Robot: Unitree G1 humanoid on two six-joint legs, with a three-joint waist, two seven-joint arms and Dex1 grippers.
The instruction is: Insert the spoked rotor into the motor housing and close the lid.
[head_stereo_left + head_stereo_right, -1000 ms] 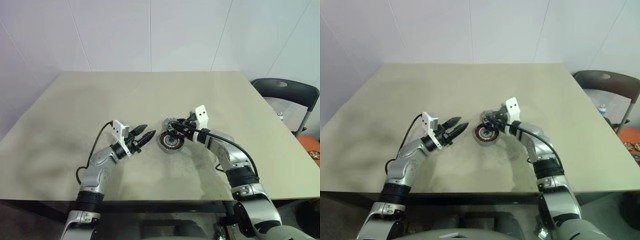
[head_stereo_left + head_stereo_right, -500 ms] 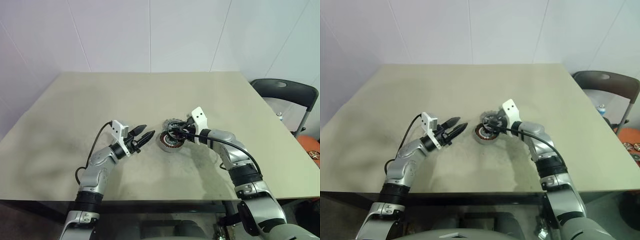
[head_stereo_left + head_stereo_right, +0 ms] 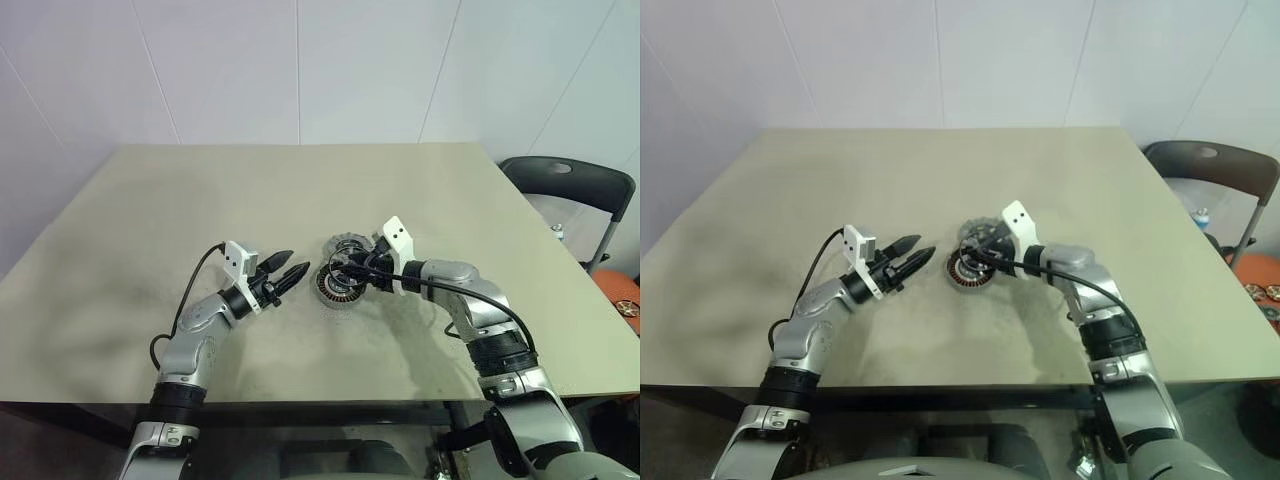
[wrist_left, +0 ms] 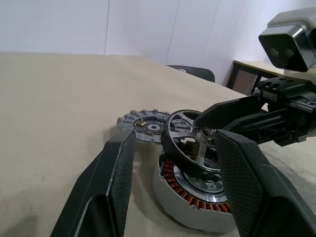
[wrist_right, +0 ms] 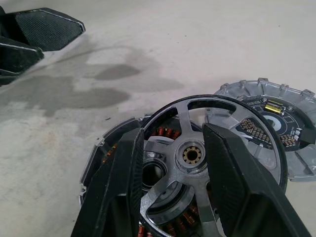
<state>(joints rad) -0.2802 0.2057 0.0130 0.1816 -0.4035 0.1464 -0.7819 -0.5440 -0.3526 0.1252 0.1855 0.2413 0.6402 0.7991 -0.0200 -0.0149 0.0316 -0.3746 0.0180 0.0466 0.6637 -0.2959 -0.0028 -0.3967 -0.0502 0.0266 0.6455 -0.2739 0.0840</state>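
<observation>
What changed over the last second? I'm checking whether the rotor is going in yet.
The right gripper, shut on the spoked rotor, moved left a little and tipped downward, bringing the rotor tilted over the motor housing, not yet seated. The left gripper, the housing and the lid on the table stayed put.

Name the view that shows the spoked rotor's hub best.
The right wrist view: the spoked rotor faces the camera, hub and spokes plain between the right end effector fingers. The left wrist view shows it tilted over the motor housing; the eye views show it far off.
</observation>
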